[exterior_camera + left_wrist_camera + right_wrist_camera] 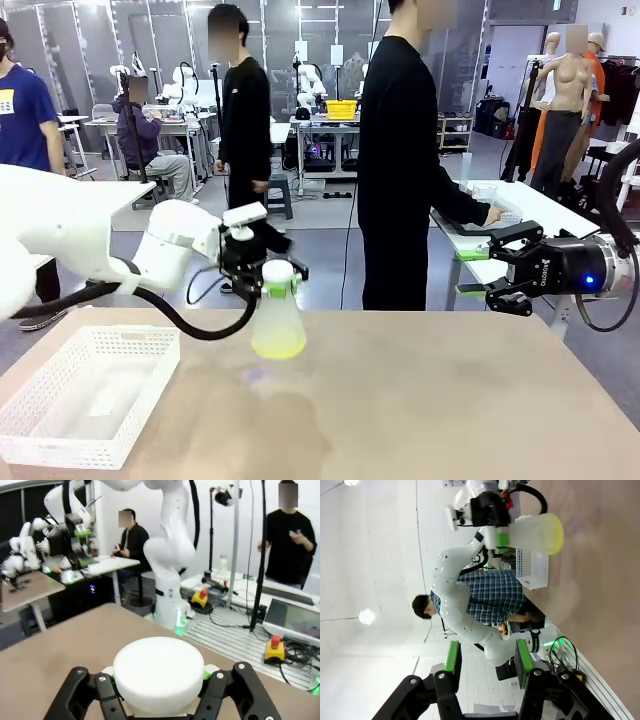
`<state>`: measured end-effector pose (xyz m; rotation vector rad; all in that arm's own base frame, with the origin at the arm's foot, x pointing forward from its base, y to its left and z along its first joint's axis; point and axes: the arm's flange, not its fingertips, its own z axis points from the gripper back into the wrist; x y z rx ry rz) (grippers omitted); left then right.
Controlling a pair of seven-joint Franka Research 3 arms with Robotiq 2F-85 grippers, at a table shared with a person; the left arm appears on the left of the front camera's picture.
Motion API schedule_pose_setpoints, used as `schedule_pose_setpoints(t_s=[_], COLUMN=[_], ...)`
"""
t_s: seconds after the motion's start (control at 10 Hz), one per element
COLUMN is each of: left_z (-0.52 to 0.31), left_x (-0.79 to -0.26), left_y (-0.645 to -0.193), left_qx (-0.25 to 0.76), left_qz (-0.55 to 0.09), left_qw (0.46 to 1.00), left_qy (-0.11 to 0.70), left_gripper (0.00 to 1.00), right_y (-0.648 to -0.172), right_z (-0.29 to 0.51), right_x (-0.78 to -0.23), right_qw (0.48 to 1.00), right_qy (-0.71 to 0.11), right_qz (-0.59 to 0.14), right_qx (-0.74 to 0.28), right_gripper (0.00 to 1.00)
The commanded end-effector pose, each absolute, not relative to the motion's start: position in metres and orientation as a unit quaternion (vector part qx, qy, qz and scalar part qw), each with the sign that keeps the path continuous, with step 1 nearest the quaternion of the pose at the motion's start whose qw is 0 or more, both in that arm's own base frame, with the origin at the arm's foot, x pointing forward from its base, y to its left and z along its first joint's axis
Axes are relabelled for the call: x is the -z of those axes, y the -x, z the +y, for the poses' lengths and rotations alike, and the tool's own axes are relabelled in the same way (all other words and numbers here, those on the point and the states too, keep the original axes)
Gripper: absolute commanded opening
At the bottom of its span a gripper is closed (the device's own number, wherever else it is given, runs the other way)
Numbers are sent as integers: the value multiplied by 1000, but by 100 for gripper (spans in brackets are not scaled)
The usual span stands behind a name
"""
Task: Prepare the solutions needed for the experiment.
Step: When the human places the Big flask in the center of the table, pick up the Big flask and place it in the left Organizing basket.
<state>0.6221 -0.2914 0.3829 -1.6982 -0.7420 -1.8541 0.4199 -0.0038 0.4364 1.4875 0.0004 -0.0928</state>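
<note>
Flask: frosted whitish conical flask (277, 318) with a white round cap (158, 672); I hold it by the neck, upright and lifted clear of the table, so the liquid stays level in the base.
Solution: shallow layer of pale yellow-green translucent liquid (279, 344) at the flask's bottom, far below the neck; seen too in my right wrist view (553, 533).
Left gripper (268, 277): my jaws are closed on the flask's neck just under the cap, green pads (277, 289) pressed against it on both sides. Gripping high keeps the wide body free to be set down or swirled, I judge.
Right gripper (476, 272): my jaws stand partly apart with nothing between them, hovering off the table's right edge, well apart from the flask, pointed toward it; ready to assist, I judge.
Basket: white perforated plastic basket (40, 437) on the table's near left, beside my left arm.
Table: tan matte tabletop (440, 400), bare beneath the flask, which gives room to lower it.
Person: figure in black (400, 150) at the far side, hand on another table, not engaged with the flask.
</note>
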Motion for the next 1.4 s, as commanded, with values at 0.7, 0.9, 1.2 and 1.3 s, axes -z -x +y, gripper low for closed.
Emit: schedule_pose_setpoints(t_s=[0.7, 0.9, 1.2, 1.3], left_z=[-98, -47, 8, 17], left_x=[-423, -398, -371, -366], left_y=[-588, -567, -533, -524], left_qx=[622, 589, 532, 526], left_qz=[-390, -444, -487, -490], left_qw=[389, 419, 461, 467], left_qy=[556, 529, 516, 514], left_gripper=[15, 15, 15, 15], right_y=[-419, -419, -419, -419], right_z=[-3, -3, -3, -3], right_x=[-438, -438, -438, -438], right_qw=[732, 732, 732, 732], right_qy=[-680, -680, -680, -680], right_qz=[-5, -5, -5, -5], right_qx=[40, 40, 40, 40], right_gripper=[56, 56, 56, 56])
